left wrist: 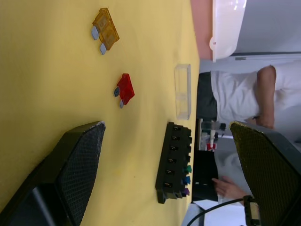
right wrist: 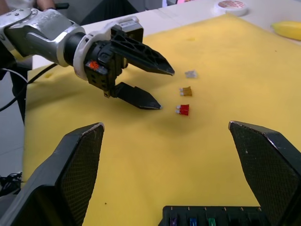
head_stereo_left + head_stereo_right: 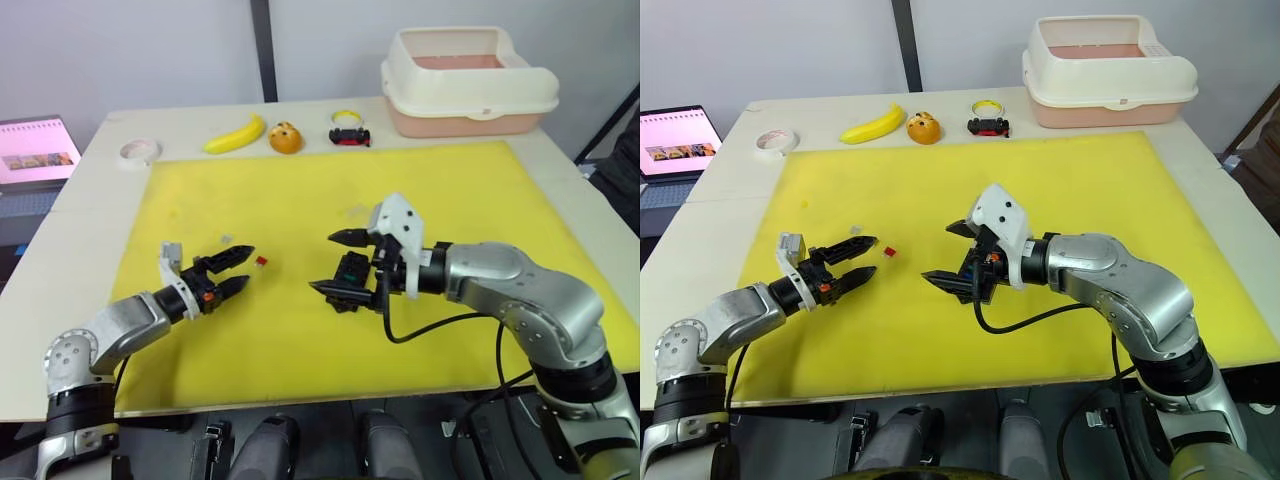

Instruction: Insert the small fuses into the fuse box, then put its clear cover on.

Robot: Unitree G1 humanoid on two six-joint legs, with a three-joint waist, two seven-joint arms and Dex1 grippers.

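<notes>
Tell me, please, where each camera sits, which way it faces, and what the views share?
Left and right eye views: on the head, looking forward and down over the yellow mat; both arms show.
Left wrist view: along the open left claw toward the fuse box, clear cover and red fuse.
Right wrist view: along the open right claw toward the left claw.
Shared: both wrist views show the red fuse and fuse box.

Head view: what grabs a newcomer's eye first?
The two open hands, left hand and right hand, face each other over the yellow mat. A red fuse lies just off the left fingertips, and the fuse box sits on the mat by the right hand, three slots filled at one end.
</notes>
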